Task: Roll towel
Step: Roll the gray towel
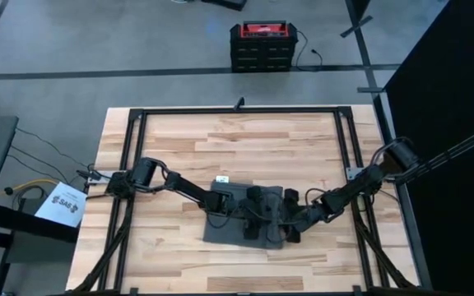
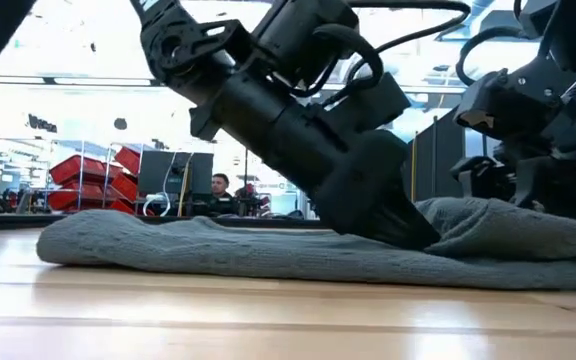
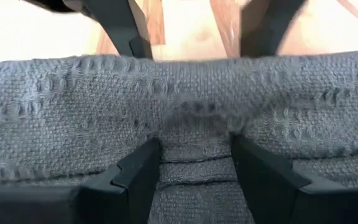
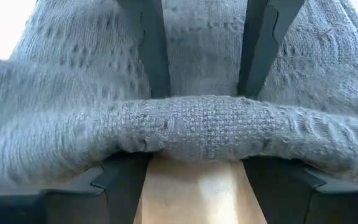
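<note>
The dark grey towel [image 1: 230, 215] lies on the wooden table's middle, with its small white tag [image 1: 221, 179] at the far edge. Its left part rests flat [image 2: 198, 250], and its right edge is humped up into a thick fold [image 2: 488, 215]. My left gripper [image 3: 194, 180] reaches in from the left and points down into the cloth just left of that fold. My right gripper [image 4: 194, 186] comes from the right, facing the left one across the fold. It is open, and bare wood shows between its fingers. My left gripper has a bunch of towel [image 3: 194, 155] between its two fingers, just before the raised fold, where the cloth puckers in. It slants down from the table's left. The towel stays on the table. My right gripper's fingertips [image 4: 126, 171] reach under the towel's folded right edge [image 4: 197, 127], level from the table's right. The fold lies across both fingers and hides their ends.
A black frame rail [image 1: 237, 111] runs round the tabletop. Bare wood [image 1: 245, 140] lies beyond the towel and also near the front edge. A red and black case [image 1: 260, 41] stands on the floor beyond the far edge. A person [image 2: 220, 185] shows far back in the room.
</note>
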Robot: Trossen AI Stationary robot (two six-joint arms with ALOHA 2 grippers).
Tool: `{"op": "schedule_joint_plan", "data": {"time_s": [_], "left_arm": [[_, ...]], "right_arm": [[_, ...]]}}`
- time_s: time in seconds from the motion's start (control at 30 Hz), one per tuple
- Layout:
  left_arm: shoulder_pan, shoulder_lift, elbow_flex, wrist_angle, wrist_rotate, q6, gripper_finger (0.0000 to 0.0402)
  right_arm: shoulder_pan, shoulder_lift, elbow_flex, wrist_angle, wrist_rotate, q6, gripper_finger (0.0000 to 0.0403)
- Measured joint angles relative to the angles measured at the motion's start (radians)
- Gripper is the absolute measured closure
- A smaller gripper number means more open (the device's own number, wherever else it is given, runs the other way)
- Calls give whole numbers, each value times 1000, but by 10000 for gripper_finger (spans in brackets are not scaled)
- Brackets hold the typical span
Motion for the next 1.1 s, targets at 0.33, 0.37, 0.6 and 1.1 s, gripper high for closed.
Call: {"op": "schedule_joint_plan", "data": {"time_s": [0.33, 0.37, 0.6, 1.1], "left_arm": [[-5, -86, -5, -98, 0, 12, 210], [-5, -95, -5, -101, -6, 12, 210], [-9, -193, -3, -215, -32, -1, 210], [27, -67, 2, -204, -65, -40, 210]], "right_arm": [[-38, -59, -2, -3, 16, -68, 154], [-43, -59, -1, 0, 13, -73, 154], [-55, -59, -1, 4, 1, -99, 154], [-55, -61, 1, 0, 1, -106, 154]]}}
